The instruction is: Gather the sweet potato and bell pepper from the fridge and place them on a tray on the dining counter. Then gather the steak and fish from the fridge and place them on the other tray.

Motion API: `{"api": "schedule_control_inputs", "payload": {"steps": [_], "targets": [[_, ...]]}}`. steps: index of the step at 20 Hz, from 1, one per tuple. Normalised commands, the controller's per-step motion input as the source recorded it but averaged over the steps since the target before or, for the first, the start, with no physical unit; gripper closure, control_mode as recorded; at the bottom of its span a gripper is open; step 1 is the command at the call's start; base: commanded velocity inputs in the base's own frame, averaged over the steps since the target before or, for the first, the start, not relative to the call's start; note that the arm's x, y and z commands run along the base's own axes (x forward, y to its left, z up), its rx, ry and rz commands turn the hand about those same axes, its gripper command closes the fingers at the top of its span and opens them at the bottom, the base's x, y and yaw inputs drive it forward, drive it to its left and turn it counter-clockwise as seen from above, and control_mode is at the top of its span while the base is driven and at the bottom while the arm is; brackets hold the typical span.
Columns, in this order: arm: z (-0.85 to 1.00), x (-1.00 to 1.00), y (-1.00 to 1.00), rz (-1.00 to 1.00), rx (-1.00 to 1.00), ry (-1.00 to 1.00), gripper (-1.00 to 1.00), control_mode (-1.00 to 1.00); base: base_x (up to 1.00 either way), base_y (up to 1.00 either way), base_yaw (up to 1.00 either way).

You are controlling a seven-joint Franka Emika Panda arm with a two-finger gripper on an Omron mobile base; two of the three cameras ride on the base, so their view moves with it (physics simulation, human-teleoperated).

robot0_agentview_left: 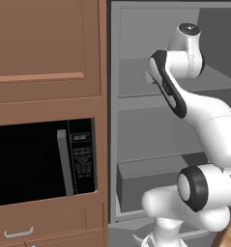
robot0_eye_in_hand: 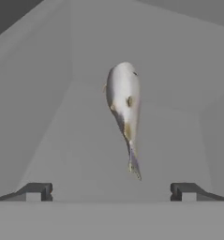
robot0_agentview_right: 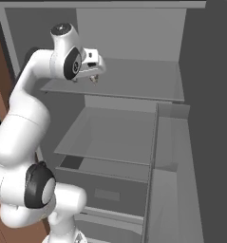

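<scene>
Fish lies ahead of me on the upper shelf of the open fridge, seen along my hand with its head end away from me and its thin tail pointing back toward my fingertips. My fingers stand as far apart as they go and hold nothing; the fish is clear of both tips, apart from them and roughly centred between them. From the right base view my hand hangs over the near left part of that shelf, with my arm reaching up into the fridge. To the left of the fridge, in the left base view, a microwave sits in the wooden cabinet.

I judge the fish to be light, slick-skinned and somewhat soft, so a pinch at the tail would likely let it swing or slide out. The body narrows sharply past the middle. The better hold, as I read it, is across the thick silvery middle of the body, just behind the head, with the fingers closing on its flanks. I would press gently enough not to crush it, and expect it to sag a little at the tail once lifted. The steak I cannot find from here.
</scene>
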Motion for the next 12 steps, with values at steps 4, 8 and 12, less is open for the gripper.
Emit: {"api": "schedule_control_inputs", "payload": {"steps": [4, 8, 12], "targets": [[-0.13, 0.54, 0.01, 0.0, -0.03, 0.09, -1.0, -1.0, 0.0, 0.0, 0.0], [-0.14, 0.54, 0.0, 0.0, -0.04, 0.1, -1.0, -1.0, 0.0, 0.0, 0.0], [-0.15, 0.51, 0.0, 0.0, -0.02, 0.09, -1.0, -1.0, 0.0, 0.0, 0.0]]}}
